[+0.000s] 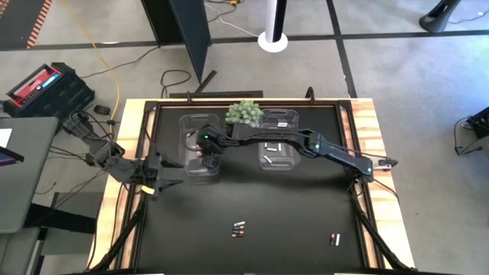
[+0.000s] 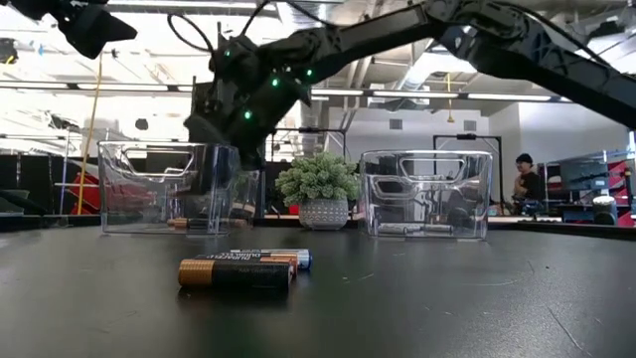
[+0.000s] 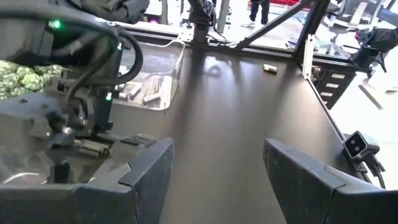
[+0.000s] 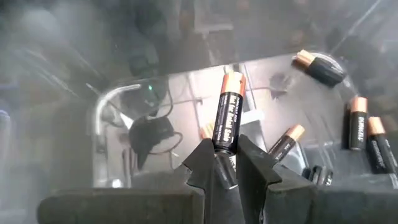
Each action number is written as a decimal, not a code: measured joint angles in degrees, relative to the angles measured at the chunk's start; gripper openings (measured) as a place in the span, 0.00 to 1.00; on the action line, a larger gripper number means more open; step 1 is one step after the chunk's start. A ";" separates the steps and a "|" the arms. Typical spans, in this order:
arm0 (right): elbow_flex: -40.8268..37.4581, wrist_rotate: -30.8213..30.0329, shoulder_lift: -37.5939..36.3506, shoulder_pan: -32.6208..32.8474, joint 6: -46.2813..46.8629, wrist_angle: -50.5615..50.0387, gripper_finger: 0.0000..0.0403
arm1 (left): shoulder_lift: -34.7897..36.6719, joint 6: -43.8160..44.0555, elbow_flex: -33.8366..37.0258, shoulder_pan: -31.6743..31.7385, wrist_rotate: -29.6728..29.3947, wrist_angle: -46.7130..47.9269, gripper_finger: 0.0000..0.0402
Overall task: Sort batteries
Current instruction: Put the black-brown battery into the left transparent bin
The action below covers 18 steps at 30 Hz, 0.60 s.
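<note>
The right tool (image 4: 226, 163) is clenched on a dark battery with a copper end (image 4: 227, 112), which stands up between its two fingers (image 4: 205, 165). In the high view this tool (image 1: 208, 153) is left of the centre of the frame, reached across over the left clear bin (image 1: 189, 124). Below the held cell, on the floor of this bin, lie more dark copper-ended batteries (image 4: 359, 121), mostly at the right side of the right wrist picture. In the low view the same bin (image 2: 129, 189) stands at the left, and the right tool (image 2: 231, 124) hangs at its right edge.

The left tool (image 3: 214, 171) is released, its fingers (image 3: 146, 165) wide apart with nothing between them. In the high view it (image 1: 179, 173) is just to the left of the left bin, in the left part of the frame, over the dark desk (image 1: 290, 206).

The right clear bin (image 1: 286, 118) is at the upper centre of the high view; pale silver cells (image 1: 269, 160) lie in it. Between the two bins, at the far edge of the desk, stands a small green spiky plant (image 1: 244, 113).

On the open desk, low in the high view, a small group of loose batteries (image 1: 238, 228) lies near the centre, and one more pair (image 1: 334, 240) lies to the lower right. In the low view the central group (image 2: 238, 270) is in the foreground, dark copper-ended cells together, one other with a blue end (image 2: 301, 259) behind them. In the room behind, at the right of the low view, a person (image 2: 527, 184) is seen.
</note>
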<state>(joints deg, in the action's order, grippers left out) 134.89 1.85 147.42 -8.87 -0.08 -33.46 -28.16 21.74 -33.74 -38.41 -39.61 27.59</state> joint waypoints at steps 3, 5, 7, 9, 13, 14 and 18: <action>-0.15 -0.03 0.06 -0.08 -2.45 -2.77 0.18 | -0.31 0.43 0.00 0.00 -0.37 0.05 0.61; -0.15 0.00 0.06 -0.34 -4.47 -3.97 0.18 | -0.62 0.72 0.00 0.00 -0.76 0.04 0.61; -0.15 0.00 0.08 -0.37 -5.39 -4.45 0.18 | -0.72 1.43 0.00 0.00 -1.38 0.09 0.61; -0.15 0.00 0.08 -0.39 -5.99 -4.39 0.18 | -0.72 1.53 0.00 0.00 -2.20 0.36 0.61; -0.15 -0.03 0.06 -0.30 -6.00 -4.49 0.19 | -0.72 1.63 0.00 0.00 -2.85 0.37 0.61; -0.15 -0.03 0.06 -0.27 -6.00 -4.60 0.20 | -0.70 1.64 0.00 0.00 -2.89 0.37 0.61; 0.07 -0.03 -0.04 -0.19 -5.99 -5.15 0.24 | -0.72 1.92 0.00 0.00 -2.92 0.36 0.61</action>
<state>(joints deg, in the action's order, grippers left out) 134.96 1.83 147.38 -9.06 -6.08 -38.61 -28.88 23.66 -33.74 -38.41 -42.52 27.96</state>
